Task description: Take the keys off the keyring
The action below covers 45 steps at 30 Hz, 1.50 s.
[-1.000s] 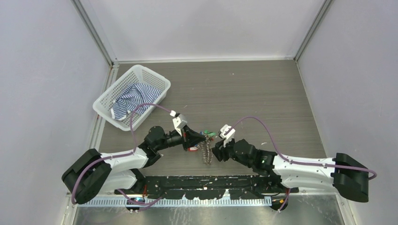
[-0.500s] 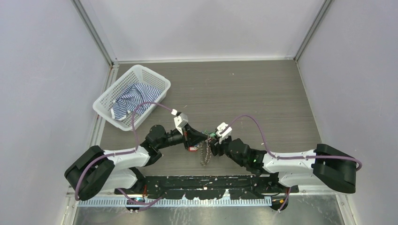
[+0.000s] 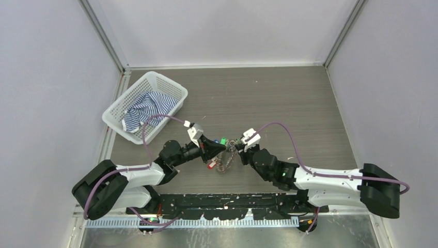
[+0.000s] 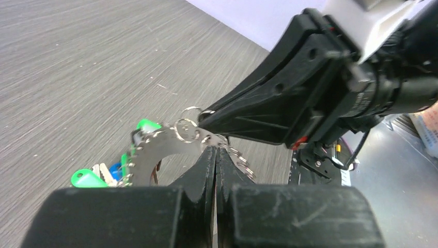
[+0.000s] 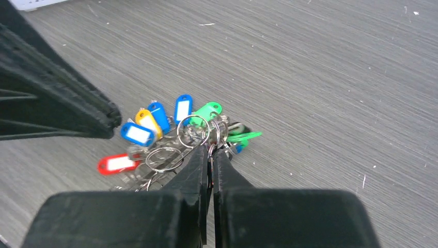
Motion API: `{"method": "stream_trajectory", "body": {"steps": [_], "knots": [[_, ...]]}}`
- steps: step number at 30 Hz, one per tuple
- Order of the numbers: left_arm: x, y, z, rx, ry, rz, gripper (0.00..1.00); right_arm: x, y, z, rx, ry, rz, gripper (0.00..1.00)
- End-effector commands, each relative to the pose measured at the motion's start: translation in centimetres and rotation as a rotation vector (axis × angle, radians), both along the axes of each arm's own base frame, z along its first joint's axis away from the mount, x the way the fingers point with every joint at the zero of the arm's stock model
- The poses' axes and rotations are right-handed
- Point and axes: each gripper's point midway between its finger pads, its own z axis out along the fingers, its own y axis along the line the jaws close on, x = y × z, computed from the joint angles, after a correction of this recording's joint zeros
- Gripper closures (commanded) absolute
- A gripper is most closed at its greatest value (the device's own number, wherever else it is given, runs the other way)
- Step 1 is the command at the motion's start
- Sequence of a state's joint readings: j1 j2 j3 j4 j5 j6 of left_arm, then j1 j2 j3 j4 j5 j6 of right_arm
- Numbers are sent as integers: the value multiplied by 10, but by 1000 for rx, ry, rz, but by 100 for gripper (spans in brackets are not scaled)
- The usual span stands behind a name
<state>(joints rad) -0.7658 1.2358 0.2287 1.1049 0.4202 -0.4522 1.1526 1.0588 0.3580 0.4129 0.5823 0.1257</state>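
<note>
The keyring (image 4: 157, 150), a big silvery ring with a jagged rim, hangs between both grippers above the table (image 3: 225, 161). My left gripper (image 4: 215, 149) is shut on its rim (image 3: 216, 146). The keys (image 5: 155, 121) fan out with blue, yellow, green and red tags; a green tag (image 4: 85, 179) and a red tag (image 3: 210, 165) also show. My right gripper (image 5: 210, 149) is shut at the bunch's small rings, with the wire of one ring pinched between its pads (image 3: 238, 146). The two grippers stand tip to tip, almost touching.
A white mesh basket (image 3: 126, 95) holding a striped cloth (image 3: 147, 109) stands at the back left of the wooden table. Grey walls close in the left, right and far sides. The arms' base rail (image 3: 227, 206) runs along the near edge.
My right gripper moved up to the key bunch and went from open to shut. The keyring swung up from hanging straight down. The left gripper kept its hold.
</note>
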Motion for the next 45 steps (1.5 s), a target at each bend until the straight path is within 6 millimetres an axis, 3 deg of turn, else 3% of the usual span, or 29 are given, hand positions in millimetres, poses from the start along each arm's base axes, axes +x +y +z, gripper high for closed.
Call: {"method": "stream_trajectory", "body": {"steps": [1, 7, 17, 19, 24, 29, 33, 37, 41, 45], "knots": [[10, 6, 6, 12, 1, 80, 100, -7, 4, 32, 17, 2, 47, 99], [13, 12, 18, -47, 54, 126, 80, -21, 17, 52, 53, -23, 178, 99], [7, -4, 6, 11, 106, 35, 72, -25, 28, 54, 62, -27, 229, 99], [4, -7, 1, 25, 121, 20, 73, -22, 26, 54, 59, -27, 213, 99], [-19, -24, -12, 84, 154, -46, 90, -14, 19, 51, 15, -32, 156, 99], [-30, -31, -21, 106, 172, -45, 91, -15, 18, 51, 4, -37, 163, 99], [-12, -23, -19, 93, 174, 74, 89, -19, 15, 53, -15, -52, 191, 99], [5, -4, 7, 50, 140, 214, 82, -21, 13, 55, -36, -69, 213, 99], [9, 9, 24, 72, 96, 269, 77, -22, 13, 56, -51, -83, 230, 99], [17, 16, 27, 121, 38, 304, 70, -20, 14, 55, -74, -98, 236, 99]]}}
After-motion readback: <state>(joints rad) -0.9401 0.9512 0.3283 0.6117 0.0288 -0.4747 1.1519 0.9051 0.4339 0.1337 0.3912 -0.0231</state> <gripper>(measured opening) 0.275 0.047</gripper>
